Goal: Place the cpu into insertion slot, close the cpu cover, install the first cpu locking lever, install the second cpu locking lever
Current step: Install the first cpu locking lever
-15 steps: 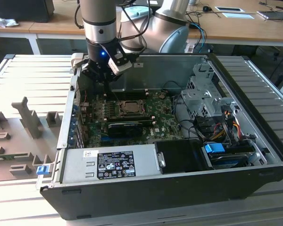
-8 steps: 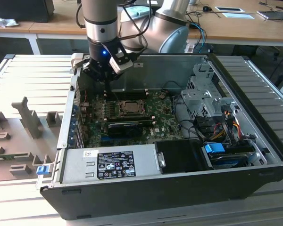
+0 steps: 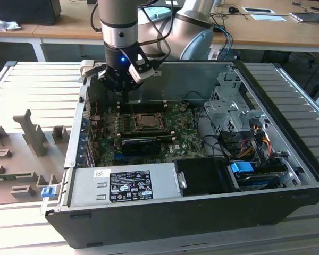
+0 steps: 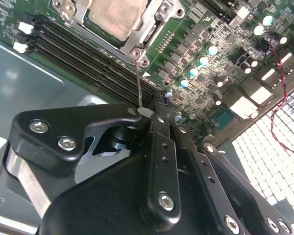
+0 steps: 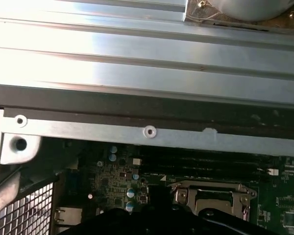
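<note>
You see a green circuit board (image 4: 5, 22) dotted with teal-topped capacitors (image 4: 203, 60). The cpu (image 4: 118, 17) shows a pale silvery-beige face, framed by the silver cpu cover (image 4: 152, 19). Your end effector (image 4: 157, 110) is black with silver screws. In the exterior view the case (image 3: 149, 223) is black, the power supply (image 3: 90, 186) silver-grey with a black label, and the tabletop (image 3: 37, 79) pale grey and ribbed.

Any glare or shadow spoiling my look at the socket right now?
First wrist view: hard glare washes out the ribbed metal panel, while the cpu cover sits in deep shadow. Second wrist view: the cpu is evenly lit, with only a soft sheen. Exterior view: even light on the green board, no glare.
</note>
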Motion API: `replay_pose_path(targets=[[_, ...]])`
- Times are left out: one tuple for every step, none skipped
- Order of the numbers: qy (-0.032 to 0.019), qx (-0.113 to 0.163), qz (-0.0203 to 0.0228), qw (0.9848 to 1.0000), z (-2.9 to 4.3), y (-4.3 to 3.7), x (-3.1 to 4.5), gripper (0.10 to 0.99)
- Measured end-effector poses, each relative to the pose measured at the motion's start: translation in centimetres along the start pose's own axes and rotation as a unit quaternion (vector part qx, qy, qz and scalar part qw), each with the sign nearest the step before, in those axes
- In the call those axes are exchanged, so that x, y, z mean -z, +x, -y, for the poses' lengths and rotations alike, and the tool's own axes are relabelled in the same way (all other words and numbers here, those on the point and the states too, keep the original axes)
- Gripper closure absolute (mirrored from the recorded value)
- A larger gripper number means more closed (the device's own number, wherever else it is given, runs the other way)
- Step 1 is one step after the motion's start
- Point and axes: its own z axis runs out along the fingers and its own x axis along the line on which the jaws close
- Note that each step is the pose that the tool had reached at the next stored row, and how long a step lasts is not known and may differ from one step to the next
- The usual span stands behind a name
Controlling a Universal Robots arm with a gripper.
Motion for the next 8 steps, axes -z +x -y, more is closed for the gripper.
replay_pose_path(targets=[[0.0,0.0,0.0,1.0,0.01,-0.14,0.0,0.98],[0.0,0.0,0.0,1.0,0.04,-0.39,-0.01,0.98],[0.0,0.0,0.0,1.0,0.06,-0.62,-0.02,0.98],[0.0,0.0,0.0,1.0,0.07,-0.77,-0.02,0.98],[0.0,0.0,0.0,1.0,0.09,-1.03,-0.04,0.98],[0.0,0.0,0.0,1.0,0.11,-1.19,-0.04,0.98],[0.0,0.0,-0.0001,1.0,0.13,-1.43,-0.05,0.98],[-0.0001,0.0,-0.0006,1.0,0.21,-2.4,-0.1,0.98]])
